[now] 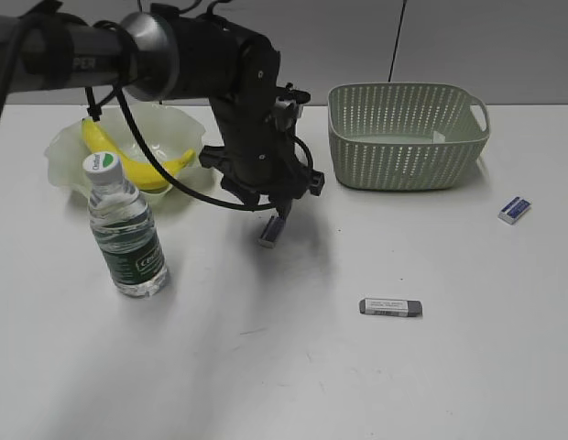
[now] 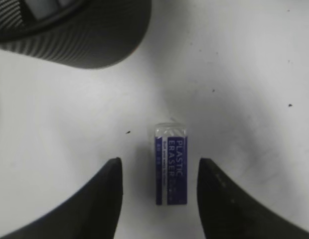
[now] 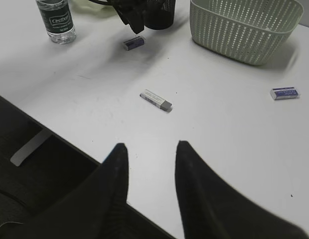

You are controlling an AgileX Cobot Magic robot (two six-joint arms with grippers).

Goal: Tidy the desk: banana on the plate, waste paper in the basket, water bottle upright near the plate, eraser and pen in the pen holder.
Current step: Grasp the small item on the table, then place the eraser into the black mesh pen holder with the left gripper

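A blue-sleeved eraser (image 2: 171,169) lies flat on the white desk (image 1: 266,367). My left gripper (image 2: 159,160) stands open over it, a finger on each side, neither touching; from outside, this gripper (image 1: 277,203) hangs just above the eraser (image 1: 270,231). The black mesh pen holder (image 2: 79,35) stands right behind it. The banana (image 1: 128,160) lies on the pale green plate (image 1: 69,160). The water bottle (image 1: 126,229) stands upright in front of the plate. My right gripper (image 3: 152,144) is open and empty near the desk's front edge. A pen shows in the pen holder and a bit of white waste paper in the basket.
The sage-green basket (image 1: 408,136) stands at the back right. A second blue eraser (image 1: 514,210) lies to its right. A grey-and-white eraser (image 1: 390,307) lies mid-desk. The left arm hides the pen holder in the exterior view. The desk's near edge drops off by my right gripper.
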